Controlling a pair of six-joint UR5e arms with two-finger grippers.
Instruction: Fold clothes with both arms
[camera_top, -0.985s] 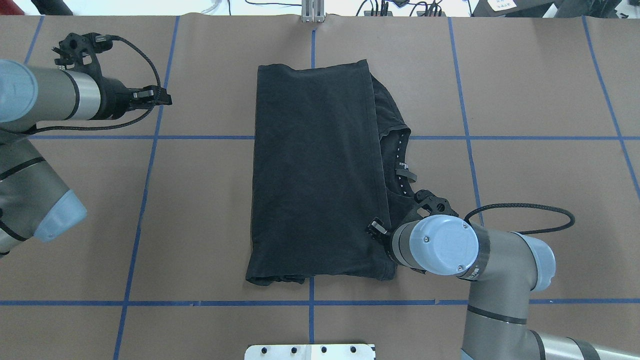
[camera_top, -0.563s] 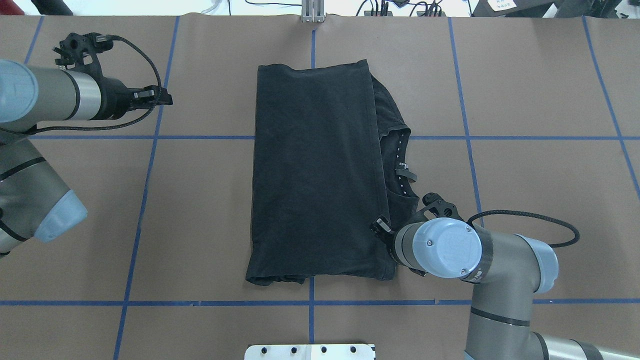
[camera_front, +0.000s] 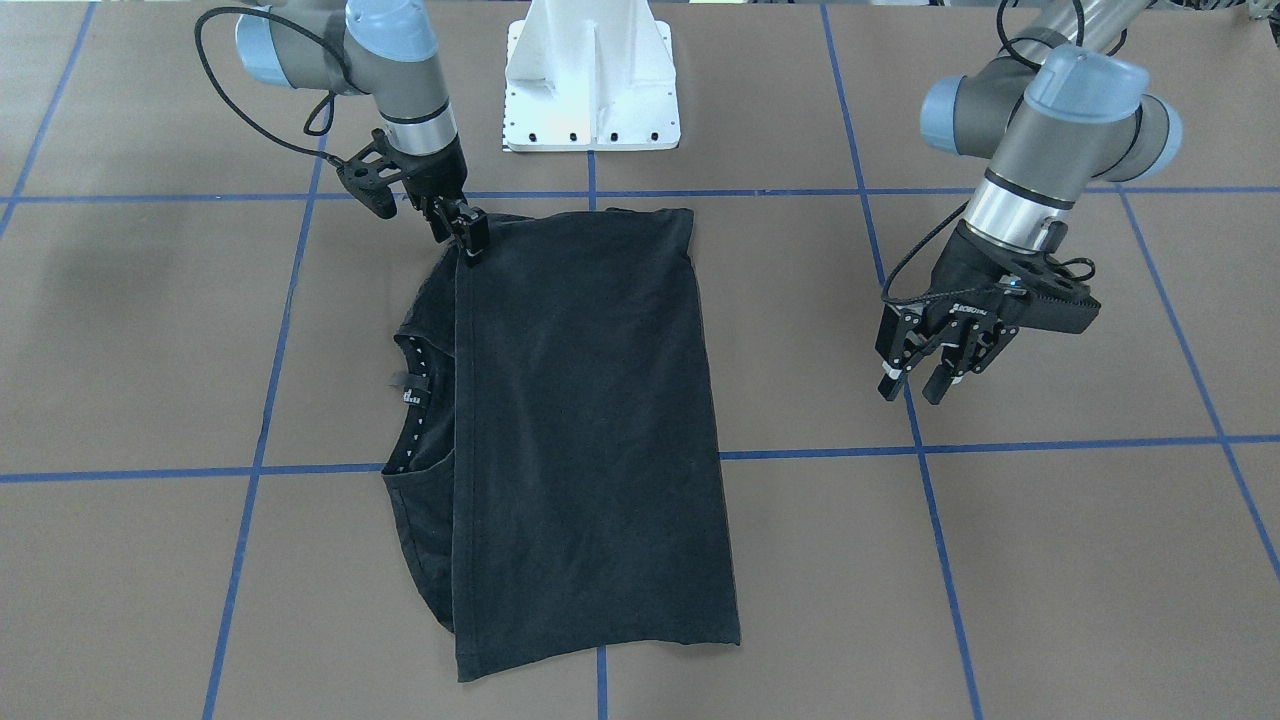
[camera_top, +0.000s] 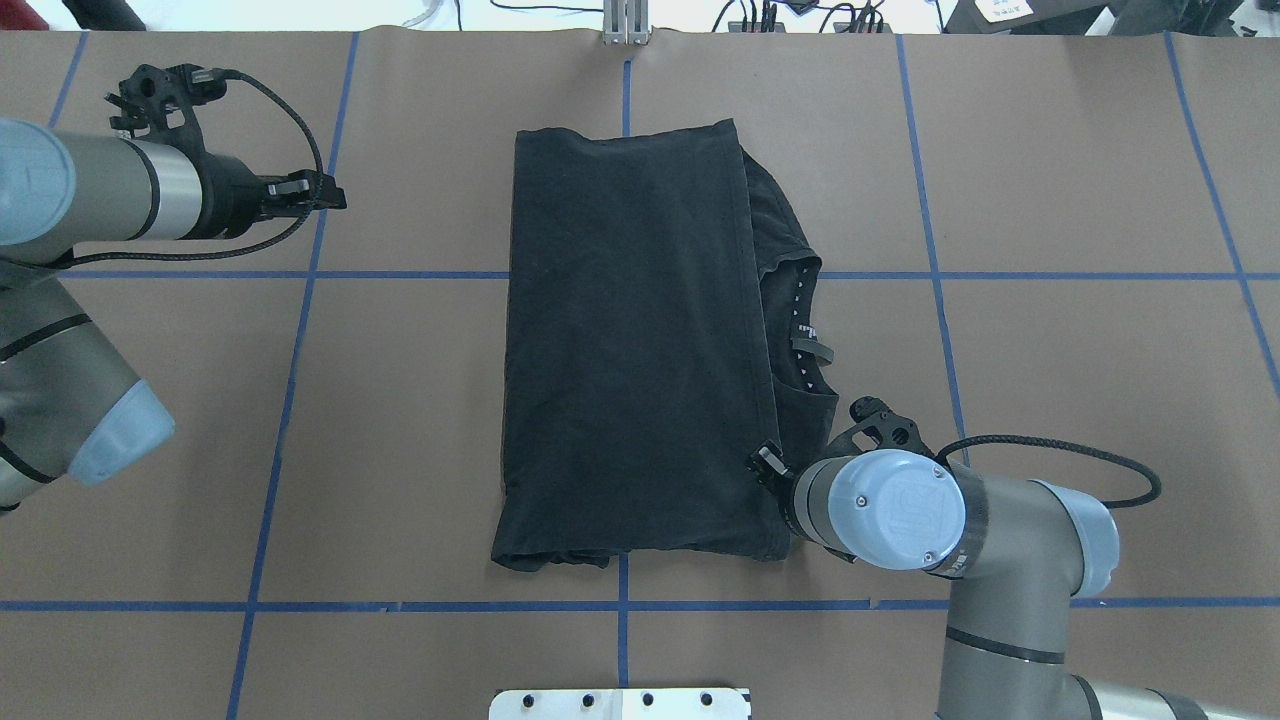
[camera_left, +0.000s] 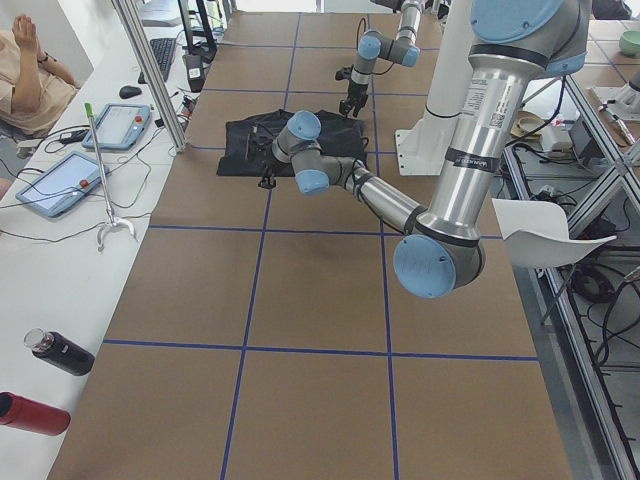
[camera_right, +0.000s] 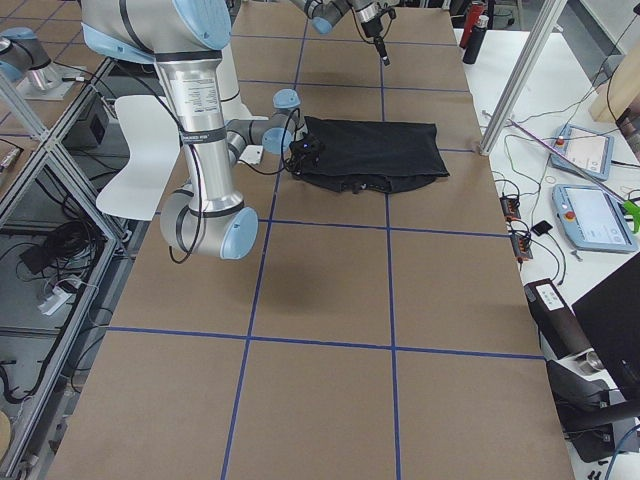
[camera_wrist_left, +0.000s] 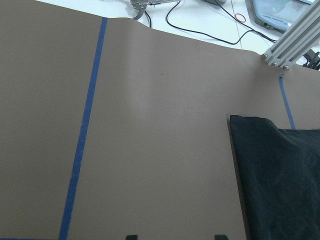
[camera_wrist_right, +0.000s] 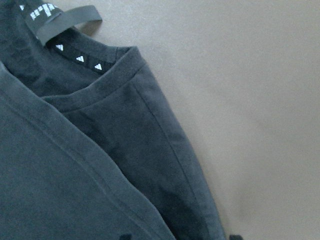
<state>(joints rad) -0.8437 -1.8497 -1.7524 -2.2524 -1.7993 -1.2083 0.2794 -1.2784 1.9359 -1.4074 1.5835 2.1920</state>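
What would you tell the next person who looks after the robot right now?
The left pincer is open and empty, off to one side of the t-shirt, not touching it.
The right pincer is open at the t-shirt's corner nearest the robot, on the collar side; it does not seem to grip any cloth.
The t-shirt lies flat in the middle of the table, folded into a long rectangle, collar peeking out.
Done: one layer folded over.
Left: probably more folds to make it smaller.
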